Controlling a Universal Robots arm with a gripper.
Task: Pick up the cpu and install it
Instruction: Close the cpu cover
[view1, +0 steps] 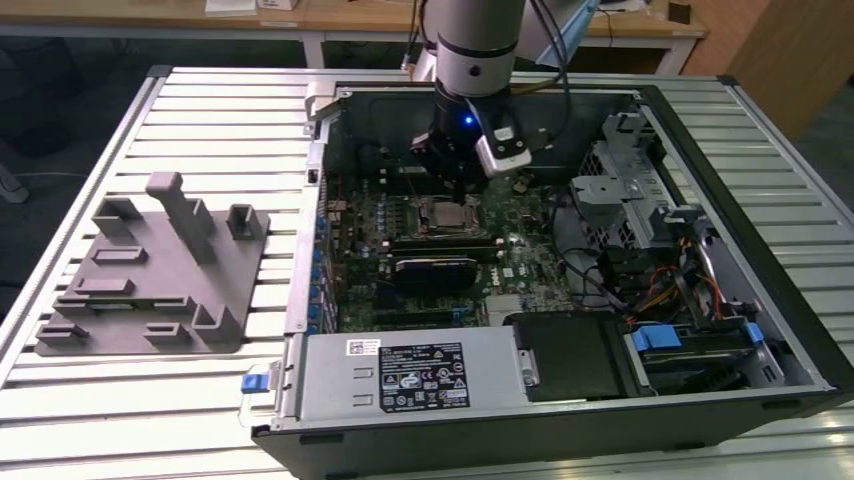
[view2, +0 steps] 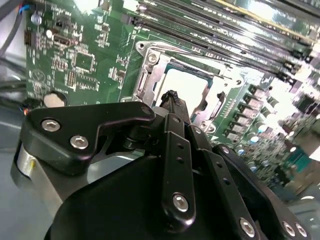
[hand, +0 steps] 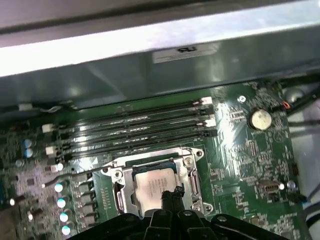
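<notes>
The gripper (hand: 169, 195) hangs with its fingertips pressed together, holding nothing, probably so the narrow tip fits inside the socket frame (hand: 194, 172). Directly beneath the tip, the cpu (hand: 150, 184) lies flat in that frame, apparently seated.

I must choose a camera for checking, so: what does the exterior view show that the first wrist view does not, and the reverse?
Exterior view: the grey holder block on the table and the power supply. First wrist view: the coin battery and the label on the case wall. Both: the cpu lying in its socket, with the gripper close over it.
</notes>
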